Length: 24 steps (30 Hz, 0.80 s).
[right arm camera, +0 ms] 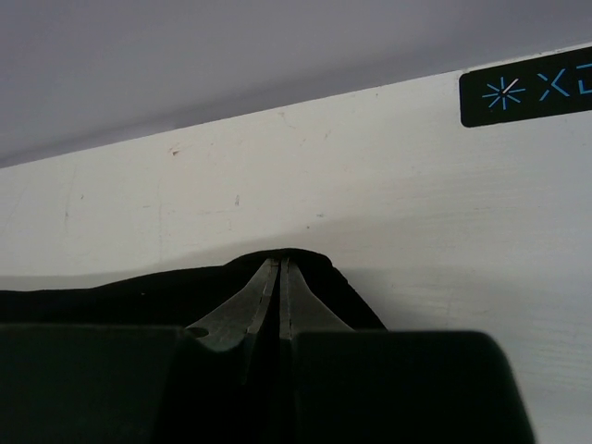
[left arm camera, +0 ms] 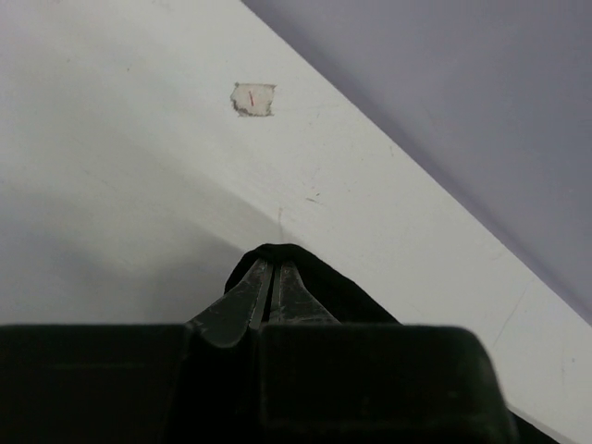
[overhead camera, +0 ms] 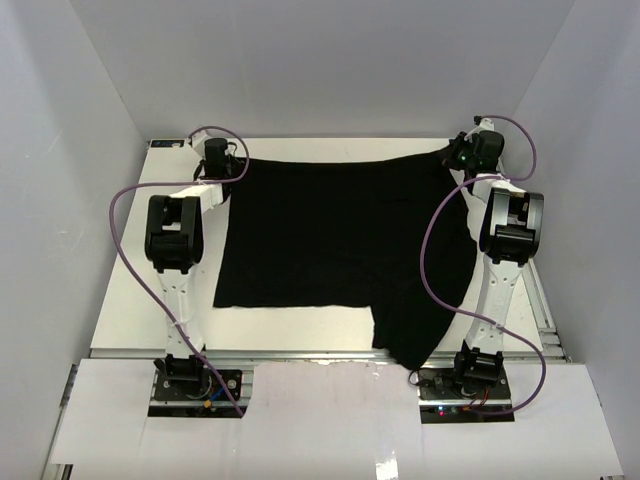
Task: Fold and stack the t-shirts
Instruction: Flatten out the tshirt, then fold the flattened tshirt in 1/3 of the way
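A black t-shirt (overhead camera: 340, 240) lies spread over the white table (overhead camera: 130, 300), and one part of it trails off toward the near right edge (overhead camera: 415, 340). My left gripper (overhead camera: 232, 168) is at the shirt's far left corner. In the left wrist view its jaws (left arm camera: 275, 262) are pressed together, with a fold of black fabric (left arm camera: 342, 291) wrapped over the tips. My right gripper (overhead camera: 455, 155) is at the far right corner. Its jaws (right arm camera: 279, 262) are likewise shut on a pinch of the black fabric (right arm camera: 139, 291).
Grey walls enclose the table at the back and on both sides, close behind both grippers. A small torn tape patch (left arm camera: 252, 99) sits on the table ahead of the left gripper. A black label with blue marks (right arm camera: 527, 92) is near the right gripper. Purple cables (overhead camera: 125, 240) loop beside each arm.
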Available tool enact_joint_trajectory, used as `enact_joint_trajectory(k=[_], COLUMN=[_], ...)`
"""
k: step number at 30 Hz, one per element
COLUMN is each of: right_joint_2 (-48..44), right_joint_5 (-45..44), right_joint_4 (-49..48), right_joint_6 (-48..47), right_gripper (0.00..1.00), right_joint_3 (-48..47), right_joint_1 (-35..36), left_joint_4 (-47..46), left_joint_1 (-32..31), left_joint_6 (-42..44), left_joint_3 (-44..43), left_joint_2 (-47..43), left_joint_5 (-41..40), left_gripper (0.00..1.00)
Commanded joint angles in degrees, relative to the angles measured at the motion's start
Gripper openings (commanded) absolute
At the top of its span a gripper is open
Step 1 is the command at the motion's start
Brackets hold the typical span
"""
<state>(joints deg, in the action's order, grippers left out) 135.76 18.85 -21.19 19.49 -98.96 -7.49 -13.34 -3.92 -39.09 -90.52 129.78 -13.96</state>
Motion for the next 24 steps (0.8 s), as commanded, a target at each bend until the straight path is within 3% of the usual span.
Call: enact_joint_trajectory(k=[1,12,24], right_joint_2=[-1.2,0.4,-3.6], right_joint_5=[0.3,1.4,9.0], right_joint_4=[-3.6,-4.6,-8.3], right_joint_6=[0.6,1.5,2.8], right_gripper=[0.06,0.06,0.07], right_joint_3=[-2.9,-5.5,0.2], right_joint_1=[-0.8,-0.8,-2.6], left_joint_4=[-1.8,-1.8,-1.6], left_joint_1=[1.8,2.3,2.9], left_joint_6=[-0.4,0.5,1.9], left_joint_3=[-3.8,-8.3,-4.8], left_joint_2=[-0.8,1.6,-0.9], left_joint_5=[1.0,4.0,5.4], left_gripper=[0.08,0.08,0.08])
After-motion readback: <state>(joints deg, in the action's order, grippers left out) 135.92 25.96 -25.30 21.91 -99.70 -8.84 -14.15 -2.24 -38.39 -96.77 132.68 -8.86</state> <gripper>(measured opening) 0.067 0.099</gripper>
